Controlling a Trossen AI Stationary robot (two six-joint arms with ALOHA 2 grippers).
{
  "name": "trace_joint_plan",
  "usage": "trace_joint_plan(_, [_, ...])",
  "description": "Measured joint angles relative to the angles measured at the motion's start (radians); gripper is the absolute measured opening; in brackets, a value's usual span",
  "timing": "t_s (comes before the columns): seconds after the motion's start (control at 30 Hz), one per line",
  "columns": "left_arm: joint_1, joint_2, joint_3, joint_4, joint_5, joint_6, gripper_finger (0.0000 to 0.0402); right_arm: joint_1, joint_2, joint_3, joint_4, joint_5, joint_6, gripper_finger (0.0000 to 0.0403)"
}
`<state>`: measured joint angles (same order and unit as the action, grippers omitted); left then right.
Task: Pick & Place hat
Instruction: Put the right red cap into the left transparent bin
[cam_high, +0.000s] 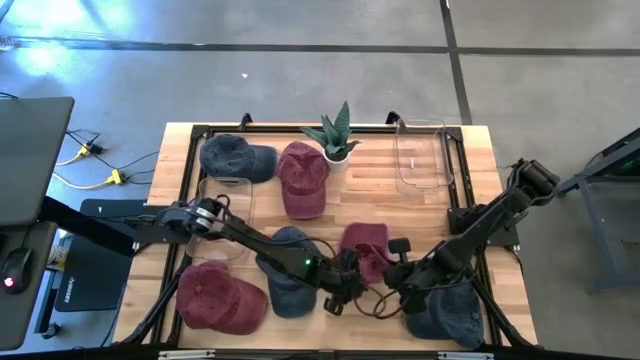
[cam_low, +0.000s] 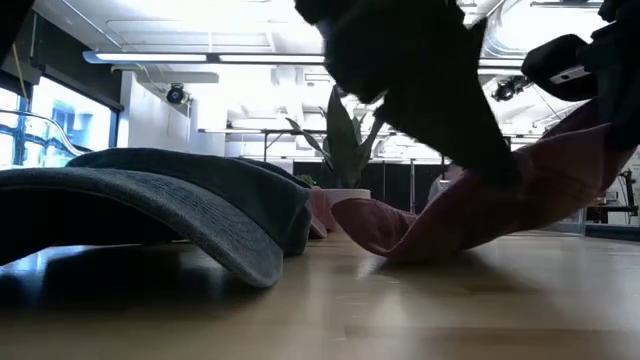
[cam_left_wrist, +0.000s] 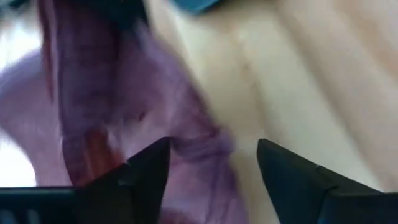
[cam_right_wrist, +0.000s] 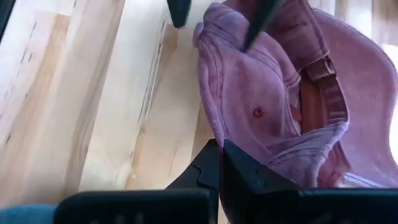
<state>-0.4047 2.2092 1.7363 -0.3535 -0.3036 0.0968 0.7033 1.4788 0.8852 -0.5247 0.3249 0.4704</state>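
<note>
Your right gripper (cam_right_wrist: 219, 163), nearer, is pinched on the maroon cap's (cam_high: 366, 250) edge, while your left gripper (cam_left_wrist: 211, 163) stands open, empty, just beside it.

Potted plant (cam_high: 337, 135): green spiky leaves, white pot, centre of counter's (cam_high: 385, 205) far edge. Clear plastic bin (cam_high: 420, 155): far right corner. Second clear bin (cam_high: 226, 205): left side.

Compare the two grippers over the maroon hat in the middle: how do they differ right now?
The left gripper has its fingers spread open with the maroon hat in front of them; the right gripper is shut. The left gripper reaches the hat from the table's left side, the right gripper from the right. Both meet at that hat.
</note>
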Motion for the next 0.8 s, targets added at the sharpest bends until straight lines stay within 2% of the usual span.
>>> trace_joint_plan(0.1, [-0.003,0.000,0.000,0.011,-0.065,-0.069,0.0270,0.000,0.000,0.000,0.009,0.003,-0.004,0.0003])
trace_joint_plan(0.2, [-0.009,0.000,0.000,0.014,-0.105,-0.111,0.0272,0.000,0.000,0.000,0.019,0.010,-0.005,0.0002])
trace_joint_plan(0.37, [-0.008,0.056,0.005,0.088,-0.066,-0.149,0.0264,0.000,0.000,0.000,0.030,0.031,0.004,0.0003])
trace_joint_plan(0.43, [-0.014,0.076,-0.004,0.062,-0.059,-0.139,0.0256,0.000,0.000,0.001,0.024,0.047,0.023,0.0002])
trace_joint_plan(0.6, [-0.017,0.102,0.002,0.128,0.073,-0.080,0.0208,0.000,-0.038,0.002,0.024,0.049,0.067,0.0003])
trace_joint_plan(0.7, [-0.020,0.102,0.002,0.156,0.146,-0.022,0.0161,0.000,-0.074,0.002,0.025,0.041,0.075,0.0002])
trace_joint_plan(0.8, [-0.027,0.072,0.001,0.118,0.168,0.010,0.0110,0.000,-0.103,0.006,0.033,0.032,0.102,0.0003])
